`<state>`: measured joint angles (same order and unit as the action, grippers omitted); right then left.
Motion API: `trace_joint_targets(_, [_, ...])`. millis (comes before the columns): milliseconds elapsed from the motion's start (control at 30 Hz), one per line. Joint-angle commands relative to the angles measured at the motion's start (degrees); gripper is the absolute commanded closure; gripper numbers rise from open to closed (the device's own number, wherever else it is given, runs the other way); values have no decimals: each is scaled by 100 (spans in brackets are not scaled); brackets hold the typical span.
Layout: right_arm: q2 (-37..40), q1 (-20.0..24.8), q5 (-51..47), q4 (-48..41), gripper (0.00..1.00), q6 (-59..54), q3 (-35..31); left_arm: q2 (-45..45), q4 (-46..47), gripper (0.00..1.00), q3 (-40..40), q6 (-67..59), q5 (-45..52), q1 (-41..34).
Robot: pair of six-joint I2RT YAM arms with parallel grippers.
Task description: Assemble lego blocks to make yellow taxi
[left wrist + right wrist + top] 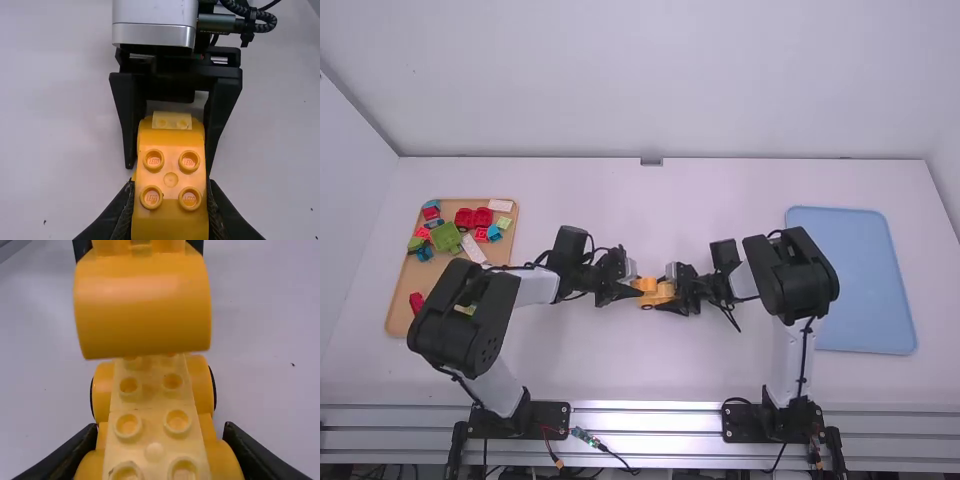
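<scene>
**Near corners out of sight**

Toward the table's (710,200) left edge, the left arm (465,318) hides the tan tray's (400,300) near right corner; toward the right edge, the right arm (800,275) covers the blue tray's (865,280) near left corner. Wrist views crop the yellow blocks (170,170).

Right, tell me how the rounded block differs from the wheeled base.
The rounded block is in the left pincer, the wheeled base in the right pincer. The block has a smooth curved face; the base has a pale studded strip and dark-edged wheels. Both are yellowish and carry studs.
</scene>
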<state>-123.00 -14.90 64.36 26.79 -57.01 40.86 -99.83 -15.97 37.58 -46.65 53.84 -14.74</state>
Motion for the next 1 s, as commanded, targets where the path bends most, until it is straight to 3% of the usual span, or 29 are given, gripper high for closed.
trace_joint_targets(0, [-118, -11, 37, -20, 47, 20, -39, 129, 2, 98, -48, 153, 50, -125])
trace_joint_targets(400, [-118, -15, 166, 2, 48, 15, -37, 127, -201, 98, -50, 527, -874, -564])
trace_joint_targets(967, [-118, -15, 319, -17, 48, -44, -39, -393, -699, 98, -50, 339, -535, -590])
